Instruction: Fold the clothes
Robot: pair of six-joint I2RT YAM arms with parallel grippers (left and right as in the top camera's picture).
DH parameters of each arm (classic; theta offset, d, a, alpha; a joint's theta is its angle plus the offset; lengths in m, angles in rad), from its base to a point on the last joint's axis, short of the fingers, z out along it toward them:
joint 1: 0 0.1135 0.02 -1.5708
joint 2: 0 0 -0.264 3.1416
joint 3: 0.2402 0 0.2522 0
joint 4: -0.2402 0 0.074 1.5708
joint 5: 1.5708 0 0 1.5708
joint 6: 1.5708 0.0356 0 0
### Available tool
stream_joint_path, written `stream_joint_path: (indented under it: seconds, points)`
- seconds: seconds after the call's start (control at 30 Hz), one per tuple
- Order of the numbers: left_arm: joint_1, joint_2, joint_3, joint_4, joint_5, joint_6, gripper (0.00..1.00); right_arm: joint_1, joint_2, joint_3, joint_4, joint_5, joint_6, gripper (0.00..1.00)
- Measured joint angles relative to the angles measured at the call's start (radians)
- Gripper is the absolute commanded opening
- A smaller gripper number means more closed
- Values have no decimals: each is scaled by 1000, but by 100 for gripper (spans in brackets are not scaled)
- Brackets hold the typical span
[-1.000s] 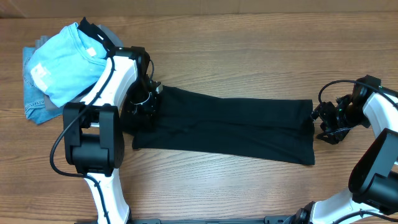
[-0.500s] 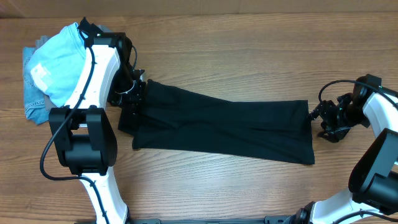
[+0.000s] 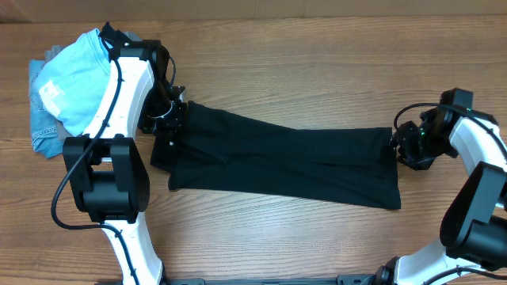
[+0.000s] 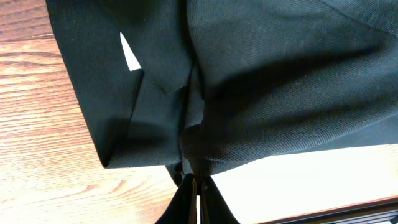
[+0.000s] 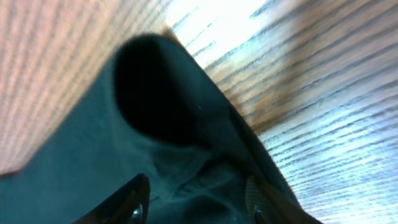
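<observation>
Right gripper (image 3: 400, 144) has moved onto the end of the black polo shirt (image 3: 285, 162), jaws apart astride the fabric; I see left gripper (image 3: 169, 117) pinched onto the opposite end, shirt stretched between them.

The left gripper (image 4: 198, 185) pinches a bunched fold of the black polo shirt (image 4: 280, 74), jaws pressed together; a small white patch (image 4: 129, 55) shows on the cloth. The wooden table (image 4: 43, 155) shows to the left.

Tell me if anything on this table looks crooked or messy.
The black shirt lies slanted, a long strip, its end bunched where the left gripper pinches it. The blue shirt sits in a loose heap nearby.
</observation>
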Motion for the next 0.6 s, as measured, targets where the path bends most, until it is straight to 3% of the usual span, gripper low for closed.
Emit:
stream_joint_path:
  seconds: [0.2, 0.33, 0.4, 0.47, 0.5, 0.6]
  points:
    - [0, 0, 0, 1, 0, 0, 4, 0, 0, -49, 32, -21, 7, 35]
    - [0, 0, 0, 1, 0, 0, 4, 0, 0, -49, 72, -61, -13, 35]
    - [0, 0, 0, 0, 0, 0, 4, 1, 0, -49, 74, -70, -16, 44]
    - [0, 0, 0, 1, 0, 0, 4, 1, 0, -49, 73, -78, -22, 64]
    - [0, 0, 0, 0, 0, 0, 4, 0, 0, -49, 70, -80, -22, 64]
    - [0, 0, 0, 1, 0, 0, 4, 1, 0, -50, 68, -85, -35, 38]
